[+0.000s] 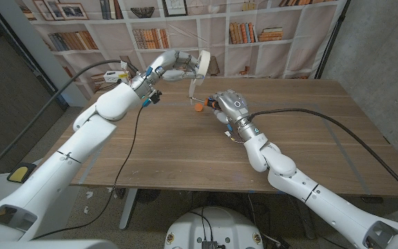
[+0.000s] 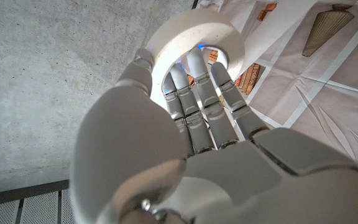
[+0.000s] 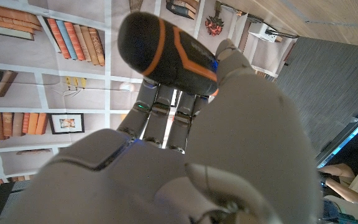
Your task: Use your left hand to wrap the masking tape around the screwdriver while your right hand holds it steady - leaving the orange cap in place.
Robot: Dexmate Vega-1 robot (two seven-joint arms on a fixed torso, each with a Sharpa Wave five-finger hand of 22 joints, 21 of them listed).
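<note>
Here | left hand (image 1: pixel 178 66) holds masking tape (image 1: pixel 200 63); right hand (image 1: pixel 228 105) grips screwdriver (image 3: pixel 166 57)

This is looking like a robotics lab or test room dressed up as a study. Behind the wooden desk (image 1: pixel 185 149), a printed backdrop (image 1: pixel 185 34) of bookshelves is hanging, its creases showing in the wrist views. Bare concrete walls (image 1: pixel 375 48) are standing to the right of the desk. Black cables (image 1: pixel 126 166) are trailing over the desk's near edge toward the floor.
</note>
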